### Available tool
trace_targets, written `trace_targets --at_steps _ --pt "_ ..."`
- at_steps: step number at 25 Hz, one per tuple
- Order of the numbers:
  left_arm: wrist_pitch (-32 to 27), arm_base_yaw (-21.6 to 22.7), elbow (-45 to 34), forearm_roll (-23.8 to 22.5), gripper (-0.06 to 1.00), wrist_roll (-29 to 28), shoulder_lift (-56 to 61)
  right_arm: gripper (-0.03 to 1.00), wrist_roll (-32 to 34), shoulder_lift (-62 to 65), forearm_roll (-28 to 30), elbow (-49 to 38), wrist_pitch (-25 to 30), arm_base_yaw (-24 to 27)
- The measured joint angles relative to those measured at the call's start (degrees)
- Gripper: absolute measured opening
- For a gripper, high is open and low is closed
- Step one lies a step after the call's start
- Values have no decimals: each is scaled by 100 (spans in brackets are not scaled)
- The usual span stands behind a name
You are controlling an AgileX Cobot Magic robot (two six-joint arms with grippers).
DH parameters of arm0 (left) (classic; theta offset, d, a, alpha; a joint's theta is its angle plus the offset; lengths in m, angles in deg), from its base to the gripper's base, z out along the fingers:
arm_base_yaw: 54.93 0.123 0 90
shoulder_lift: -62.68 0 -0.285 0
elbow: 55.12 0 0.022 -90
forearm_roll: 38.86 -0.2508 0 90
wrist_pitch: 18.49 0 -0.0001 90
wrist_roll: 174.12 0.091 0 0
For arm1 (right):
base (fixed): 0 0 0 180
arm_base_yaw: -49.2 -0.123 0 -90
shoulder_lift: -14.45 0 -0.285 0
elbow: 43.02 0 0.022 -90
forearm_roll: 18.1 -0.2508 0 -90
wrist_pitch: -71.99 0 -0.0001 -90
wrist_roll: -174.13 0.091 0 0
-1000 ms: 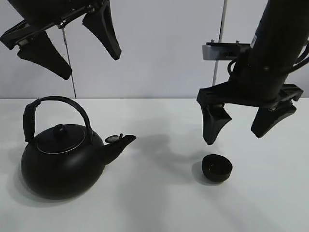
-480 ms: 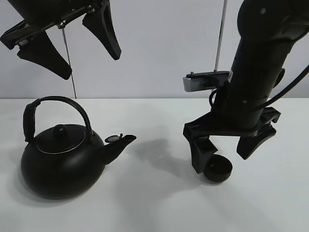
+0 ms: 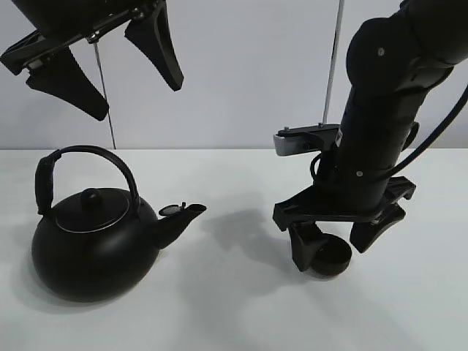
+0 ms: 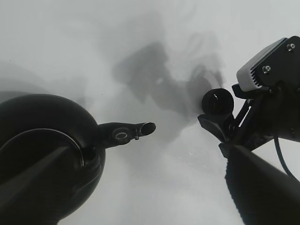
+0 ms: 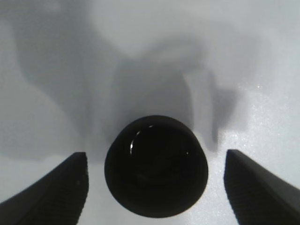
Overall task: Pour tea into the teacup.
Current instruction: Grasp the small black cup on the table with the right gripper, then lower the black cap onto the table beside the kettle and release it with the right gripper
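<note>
The small matte black teacup (image 3: 333,259) stands on the white table at the right. It also shows in the right wrist view (image 5: 155,165) and the left wrist view (image 4: 217,102). My right gripper (image 3: 338,241) is open and low over the table, one finger on each side of the cup, apart from it. The big black kettle (image 3: 95,238) with an arched handle stands at the left, its spout (image 3: 181,216) pointing right; it shows in the left wrist view (image 4: 44,145). My left gripper (image 3: 102,62) is open and empty, high above the kettle.
The white table (image 3: 234,314) spreads under everything. A light wall stands behind, with two thin vertical rods (image 3: 333,62) in front of it. The right arm (image 3: 380,124) rises above the cup.
My right gripper has come down from above the teacup until its open fingers flank the cup. The left gripper, kettle and cup have not moved.
</note>
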Motion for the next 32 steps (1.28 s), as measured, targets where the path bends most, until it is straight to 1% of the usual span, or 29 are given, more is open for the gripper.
trace_targets --at_steps 3,5,13,18,21,25,32 --pt "0 0 0 0 63 0 0 49 45 -81 5 0 0 0" --pt "0 0 0 0 63 0 0 40 60 -94 12 0 0 0" --pt "0 0 0 0 63 0 0 40 127 -4 28 7 34 0" --pt "0 0 0 0 63 0 0 40 30 362 7 291 312 -22" --pt "0 0 0 0 63 0 0 40 -101 388 0 490 480 -160" --pt "0 0 0 0 63 0 0 40 -186 376 -63 506 512 -396" --pt "0 0 0 0 63 0 0 40 -215 99 -63 513 254 -763"
